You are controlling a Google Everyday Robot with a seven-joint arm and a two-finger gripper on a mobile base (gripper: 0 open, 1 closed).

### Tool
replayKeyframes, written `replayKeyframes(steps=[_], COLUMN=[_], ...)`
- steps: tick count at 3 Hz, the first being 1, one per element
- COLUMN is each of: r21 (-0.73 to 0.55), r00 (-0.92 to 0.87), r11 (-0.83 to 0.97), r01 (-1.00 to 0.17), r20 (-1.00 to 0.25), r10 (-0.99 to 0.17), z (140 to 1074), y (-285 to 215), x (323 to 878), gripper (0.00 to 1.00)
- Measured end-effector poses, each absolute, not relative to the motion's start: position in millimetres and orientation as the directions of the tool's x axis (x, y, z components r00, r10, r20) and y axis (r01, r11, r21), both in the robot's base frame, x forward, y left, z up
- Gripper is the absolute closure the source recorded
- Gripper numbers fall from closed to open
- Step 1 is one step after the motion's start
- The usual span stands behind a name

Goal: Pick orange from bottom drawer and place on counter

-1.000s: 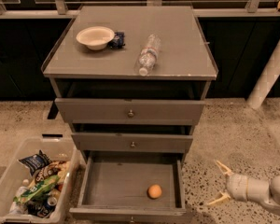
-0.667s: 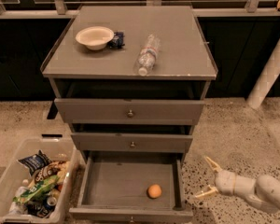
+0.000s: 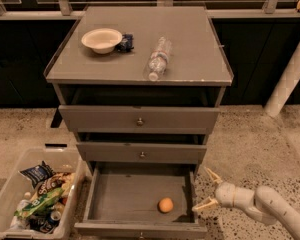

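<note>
The gripper (image 3: 202, 190) is observed low, just outside the right wall of the bottom drawer (image 3: 121, 196), which is pulled out. Its jaws are spread wide and nothing is held. The orange (image 3: 165, 205) is found on the drawer floor, just left of the jaws and slightly lower in view, separated from them by the wall. The counter (image 3: 195, 34) lies well above the jaws; a white bowl (image 3: 101, 39) and a plastic bottle (image 3: 159, 59) are noted on it.
</note>
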State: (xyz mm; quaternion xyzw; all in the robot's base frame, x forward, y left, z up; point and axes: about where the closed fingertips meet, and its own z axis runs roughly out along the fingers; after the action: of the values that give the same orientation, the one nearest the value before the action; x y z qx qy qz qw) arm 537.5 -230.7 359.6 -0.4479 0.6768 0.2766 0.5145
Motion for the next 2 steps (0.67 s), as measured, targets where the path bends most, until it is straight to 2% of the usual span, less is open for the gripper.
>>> replayKeyframes(steps=[1,2], r21=[-0.118,-0.182], r00=[-0.078,-0.05], r11=[0.444,0.298], r01=[-0.888,-0.937], r20=[-0.913,-0.775], r10=[-0.4,-0.63], z=[352.2,336.0], y=[-224.3,-195.0], x=[541.9,538.3], gripper=[0.0,0.0])
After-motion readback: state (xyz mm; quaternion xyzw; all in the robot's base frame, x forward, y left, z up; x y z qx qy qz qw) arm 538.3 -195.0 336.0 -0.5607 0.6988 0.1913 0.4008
